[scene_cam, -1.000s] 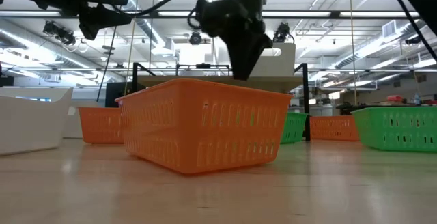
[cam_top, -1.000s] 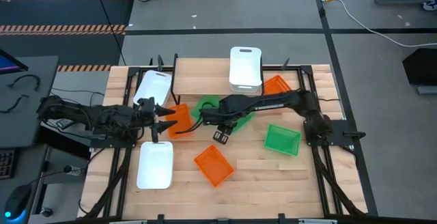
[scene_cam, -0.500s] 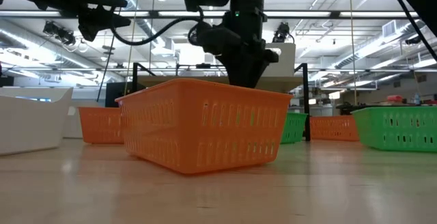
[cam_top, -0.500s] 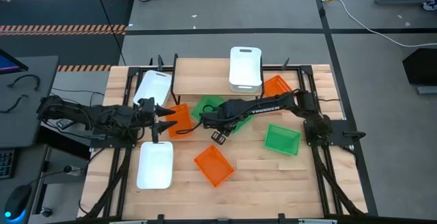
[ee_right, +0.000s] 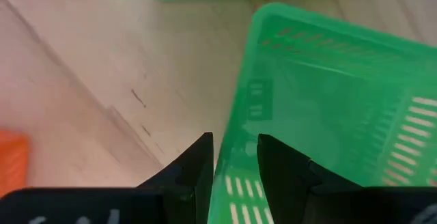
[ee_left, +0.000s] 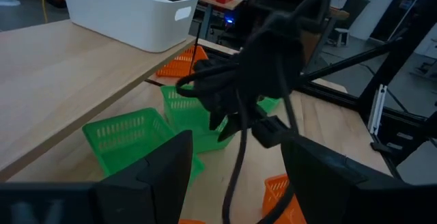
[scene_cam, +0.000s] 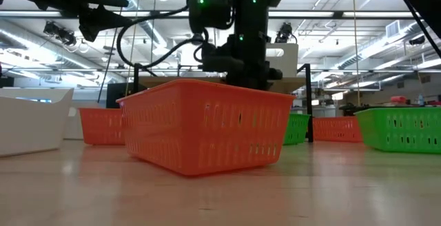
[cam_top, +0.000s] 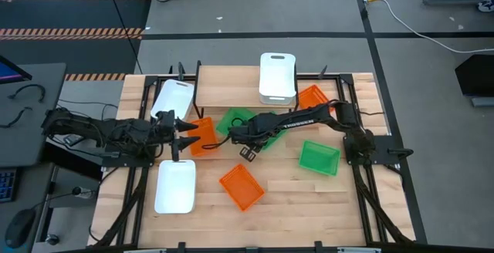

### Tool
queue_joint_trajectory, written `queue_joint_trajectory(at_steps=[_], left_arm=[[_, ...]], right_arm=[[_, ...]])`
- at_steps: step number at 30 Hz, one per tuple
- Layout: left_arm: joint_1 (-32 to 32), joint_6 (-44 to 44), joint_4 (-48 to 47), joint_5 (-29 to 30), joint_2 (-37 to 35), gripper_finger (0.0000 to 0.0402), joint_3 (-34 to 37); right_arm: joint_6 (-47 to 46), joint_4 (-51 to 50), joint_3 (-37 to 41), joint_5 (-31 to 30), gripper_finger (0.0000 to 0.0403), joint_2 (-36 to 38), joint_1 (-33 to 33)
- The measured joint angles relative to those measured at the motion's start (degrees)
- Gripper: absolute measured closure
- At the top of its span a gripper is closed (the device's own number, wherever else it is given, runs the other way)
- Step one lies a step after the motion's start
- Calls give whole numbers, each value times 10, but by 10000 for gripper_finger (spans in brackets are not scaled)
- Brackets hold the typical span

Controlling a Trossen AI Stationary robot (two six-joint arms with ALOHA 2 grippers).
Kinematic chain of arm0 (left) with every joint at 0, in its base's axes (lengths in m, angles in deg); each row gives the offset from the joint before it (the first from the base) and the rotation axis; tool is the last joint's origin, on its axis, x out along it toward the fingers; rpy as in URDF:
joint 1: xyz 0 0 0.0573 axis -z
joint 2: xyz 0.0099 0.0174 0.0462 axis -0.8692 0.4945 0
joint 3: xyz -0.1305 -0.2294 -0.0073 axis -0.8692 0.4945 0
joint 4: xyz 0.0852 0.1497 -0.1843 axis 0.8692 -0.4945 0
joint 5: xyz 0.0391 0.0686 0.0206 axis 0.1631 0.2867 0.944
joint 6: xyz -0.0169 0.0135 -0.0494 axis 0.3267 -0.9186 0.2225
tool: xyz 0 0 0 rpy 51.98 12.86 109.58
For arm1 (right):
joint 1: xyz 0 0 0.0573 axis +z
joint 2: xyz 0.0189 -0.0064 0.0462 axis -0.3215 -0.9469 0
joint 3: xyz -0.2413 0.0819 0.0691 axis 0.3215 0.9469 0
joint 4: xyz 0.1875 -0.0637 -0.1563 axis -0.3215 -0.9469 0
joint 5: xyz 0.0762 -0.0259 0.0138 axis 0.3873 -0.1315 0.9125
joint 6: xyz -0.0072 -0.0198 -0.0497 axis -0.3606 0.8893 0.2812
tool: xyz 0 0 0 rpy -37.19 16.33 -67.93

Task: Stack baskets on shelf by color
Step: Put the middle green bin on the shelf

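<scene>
My right gripper (ee_right: 235,166) is open and points down at a green basket (ee_right: 328,115) on the table in front of the shelf (cam_top: 231,83). One finger (ee_right: 283,169) is inside the basket and the other (ee_right: 194,173) is outside its wall. A second green basket (cam_top: 231,119) lies beside it and a third (cam_top: 319,157) farther right. A white basket (cam_top: 278,77) sits on the shelf top. My left gripper (ee_left: 235,183) waits open at the table's left, near an orange basket (cam_top: 202,133). In the low view the front orange basket hides my right fingertips. My right gripper comes from above, pointing down, with the green basket's rim (ee_right: 239,138) between its two open fingers, near a corner. Whether a finger touches the wall, I cannot tell. The basket rests on the table.
Two more white baskets (cam_top: 174,96) (cam_top: 175,185) lie at the left. One orange basket (cam_top: 241,186) lies near the front middle and another (cam_top: 312,97) at the back right by the shelf's black legs. Bare tabletop (cam_top: 309,199) shows at the front right.
My right gripper has come down from above the baskets toward the green basket and has rolled a little. Its fingertips have sunk behind the front orange basket in the low view. No basket has moved.
</scene>
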Motion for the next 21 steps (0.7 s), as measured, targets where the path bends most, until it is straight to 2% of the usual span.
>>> queue_joint_trajectory(at_steps=[10,13,18,21], left_arm=[[0,0,0,0,0,170,0],[0,0,0,0,0,170,0],[0,0,0,0,0,170,0],[0,0,0,0,0,170,0]], right_arm=[[39,19,12,5,297,0,-2],[56,19,12,12,321,0,-1],[67,12,8,30,387,0,7],[73,-1,2,43,383,0,9]])
